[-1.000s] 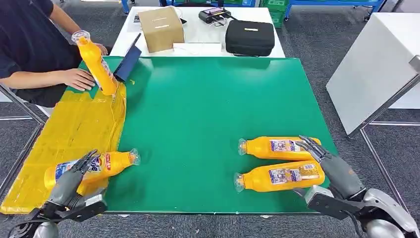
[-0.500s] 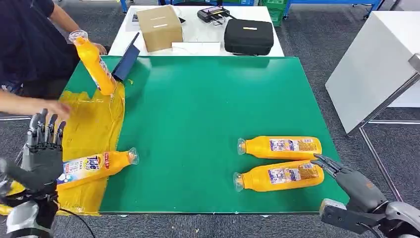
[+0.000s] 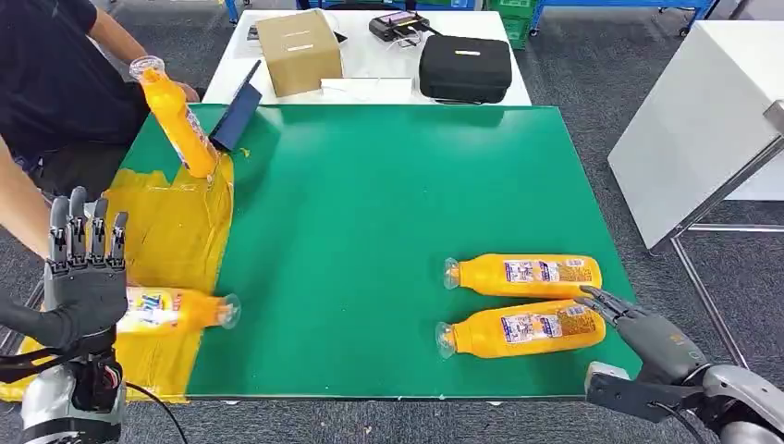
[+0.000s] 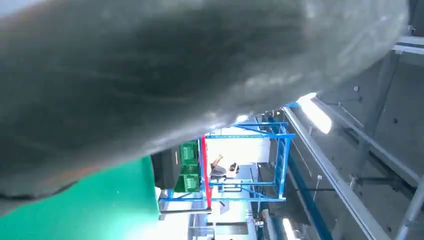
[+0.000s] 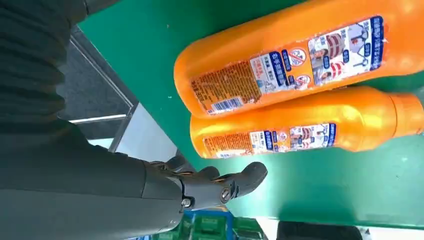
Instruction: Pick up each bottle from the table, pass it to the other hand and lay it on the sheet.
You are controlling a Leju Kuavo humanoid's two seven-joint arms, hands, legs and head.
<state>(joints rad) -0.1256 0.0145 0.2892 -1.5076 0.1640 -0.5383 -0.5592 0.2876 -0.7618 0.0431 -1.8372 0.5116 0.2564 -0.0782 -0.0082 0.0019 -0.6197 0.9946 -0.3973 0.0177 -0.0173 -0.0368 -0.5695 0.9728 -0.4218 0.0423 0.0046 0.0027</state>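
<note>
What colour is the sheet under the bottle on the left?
Yellow. The sheet shows best in the head view.
</note>
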